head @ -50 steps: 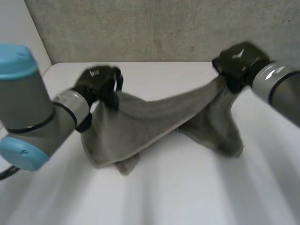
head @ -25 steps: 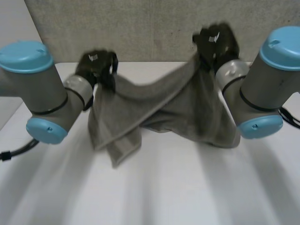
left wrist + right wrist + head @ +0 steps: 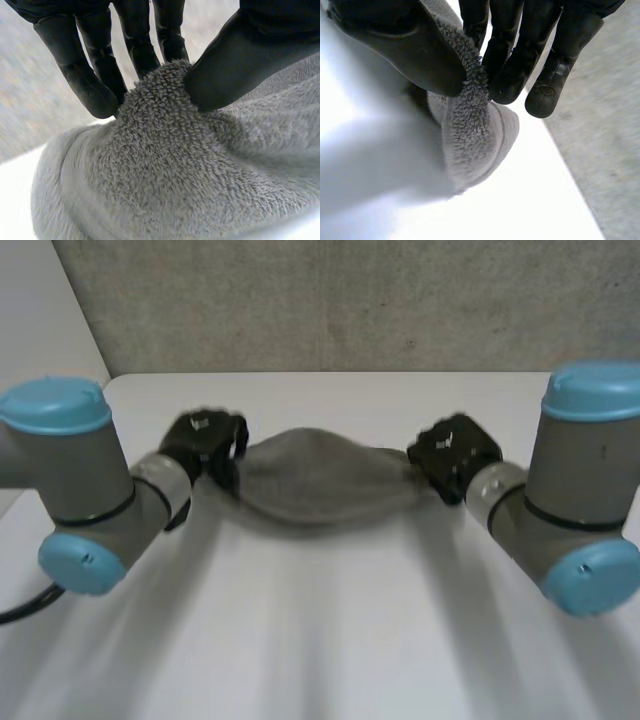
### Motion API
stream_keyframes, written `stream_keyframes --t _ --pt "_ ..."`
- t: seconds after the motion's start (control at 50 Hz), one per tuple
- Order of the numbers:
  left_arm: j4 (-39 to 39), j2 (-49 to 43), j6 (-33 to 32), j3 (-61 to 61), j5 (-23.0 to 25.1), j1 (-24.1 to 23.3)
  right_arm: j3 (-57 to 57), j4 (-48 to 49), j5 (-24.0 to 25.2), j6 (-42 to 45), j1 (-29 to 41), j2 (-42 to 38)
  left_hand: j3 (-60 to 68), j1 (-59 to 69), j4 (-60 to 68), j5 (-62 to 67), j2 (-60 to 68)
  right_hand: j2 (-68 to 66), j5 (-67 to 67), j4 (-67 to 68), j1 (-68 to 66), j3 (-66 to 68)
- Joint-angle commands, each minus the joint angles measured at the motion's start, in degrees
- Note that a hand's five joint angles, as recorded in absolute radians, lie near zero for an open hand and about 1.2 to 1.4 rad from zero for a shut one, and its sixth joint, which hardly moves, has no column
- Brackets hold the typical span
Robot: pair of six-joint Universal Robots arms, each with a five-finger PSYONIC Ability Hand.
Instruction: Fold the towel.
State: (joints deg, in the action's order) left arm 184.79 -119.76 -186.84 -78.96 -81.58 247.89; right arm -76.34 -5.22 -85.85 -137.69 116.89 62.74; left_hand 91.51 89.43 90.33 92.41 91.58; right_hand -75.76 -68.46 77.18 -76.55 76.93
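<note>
A grey towel point(image 3: 315, 480) stretches between my two hands over the white table point(image 3: 320, 640), billowing in a smooth, broad span. My left hand point(image 3: 205, 440) holds its left end; in the left wrist view the thumb point(image 3: 235, 65) pinches the towel's point(image 3: 190, 170) edge against the fingers point(image 3: 100, 65). My right hand point(image 3: 450, 455) holds the right end; in the right wrist view the thumb point(image 3: 405, 45) and fingers point(image 3: 520, 55) pinch a fold of the towel point(image 3: 470, 130).
A grey textured wall point(image 3: 320, 300) stands behind the table's far edge. My two arms point(image 3: 80, 490) point(image 3: 570, 510) flank the towel at mid-table. Bare white table lies in front of the towel.
Both hands came down and toward me with the towel. The right hand dropped from high at the back. The towel went from hanging loose to a low, billowing span.
</note>
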Motion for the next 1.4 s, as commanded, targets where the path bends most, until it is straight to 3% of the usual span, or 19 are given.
stream_keyframes --t 0.02,0.16,0.28,0.44,0.56,0.6,0.68,0.72,0.74,0.76,0.78,0.8,0.98,1.2,1.4 --pt "-3.04 9.37 -4.77 -9.46 2.3 0.49 -10.5 0.39 2.17 0.4 -2.19 13.37 -11.51 -9.43 -10.33 -22.41 -11.58 -4.24 -1.54 2.82 -3.45 3.07" --pt "-4.35 22.89 -4.68 -11.22 5.46 2.16 -9.81 -0.05 4.2 -3.81 -4.48 26.01 -11.51 -9.43 -10.33 -22.41 -11.58 -4.24 -1.54 2.82 -3.45 3.07" --pt "-4.71 22.91 -4.33 -8.49 5.2 2.16 -7.51 -4.27 4.9 -4.08 -4.83 24.53 -11.51 -9.43 -10.33 -22.41 -11.58 -4.24 -1.54 2.82 -3.45 3.07" --pt "-4.53 0.53 -4.85 1.16 4.41 0.58 -3.22 -5.07 4.46 -3.55 -4.13 8.3 -11.51 -9.43 -10.33 -22.41 -11.58 -4.24 -1.54 2.82 -3.45 3.07" --pt "-2.6 -8.64 -5.38 8.3 1.6 0.66 2.77 -4.45 3.84 -3.9 -4.13 -1.22 -11.51 -9.43 -10.33 -22.41 -11.58 -4.24 -1.54 2.82 -3.45 3.07" --pt "1.25 -12.84 -6.25 13.46 -1.64 0.66 6.27 -2.44 2.89 -4.43 -4.13 -5.25 -11.51 -9.43 -10.33 -22.41 -11.58 -4.24 -1.54 2.82 -3.45 3.07" --pt "4.95 -15.31 -7.83 16.11 -3.93 0.75 7.69 1.07 -0.09 -4.69 -4.04 -7.1 -11.51 -9.43 -10.33 -22.41 -11.58 -4.24 -1.54 2.82 -3.45 3.07" --pt "6.81 -15.85 -9.07 16.65 -4.47 0.66 7.87 3.02 -1.6 -4.87 -3.69 -7.29 -18.39 -16.3 -17.21 -29.28 -18.45 -4.24 -1.54 2.82 -3.45 3.07" --pt "7.94 -16.11 -10.38 16.56 -4.47 0.66 7.87 4.85 -2.74 -5.13 -2.91 -7.37 -40.54 -38.45 -39.36 -51.43 -40.6 -4.24 -1.54 2.82 -3.45 3.07" --pt "8.65 -15.94 -12.04 16.04 -4.73 0.58 7.78 6.17 -3.62 -5.31 -1.85 -7.46 -70.4 -68.32 -69.22 -81.29 -70.46 -4.24 -1.54 2.82 -3.45 3.07" --pt "8.65 -15.94 -12.06 16.03 -4.73 0.58 7.78 6.19 -3.63 -5.31 -1.84 -7.46 -70.7 -68.62 -69.52 -81.59 -70.76 -4.24 -1.54 2.82 -3.45 3.07" --pt "8.83 -15.59 -13.54 15.16 -5.08 0.4 7.52 7.06 -3.97 -5.31 -1.06 -7.37 -81.51 -79.43 -80.33 -92.41 -81.58 -4.24 -1.54 2.82 -3.45 3.07" --pt "8.65 -6.18 -17.07 6.1 -4.47 -0.57 6.81 7.42 -4.77 -4.87 -0.44 -7.29 -81.51 -79.43 -80.33 -92.41 -81.58 -4.24 -1.54 2.82 -3.45 3.07" --pt "6.81 9.29 -17.33 -16.4 -2.97 -2.59 2.6 7.24 -4.5 -4.52 -1.32 -7.11 -78.78 -76.69 -77.6 -89.67 -78.84 -4.24 -1.54 2.82 -3.45 3.07" --pt "6.54 14.21 -17.51 -30.46 -3.59 -3.12 1.01 7.15 -4.07 -4.52 -1.4 -6.85 -62.47 -60.38 -61.28 -73.36 -62.53 -4.24 -1.54 2.82 -3.45 3.07"
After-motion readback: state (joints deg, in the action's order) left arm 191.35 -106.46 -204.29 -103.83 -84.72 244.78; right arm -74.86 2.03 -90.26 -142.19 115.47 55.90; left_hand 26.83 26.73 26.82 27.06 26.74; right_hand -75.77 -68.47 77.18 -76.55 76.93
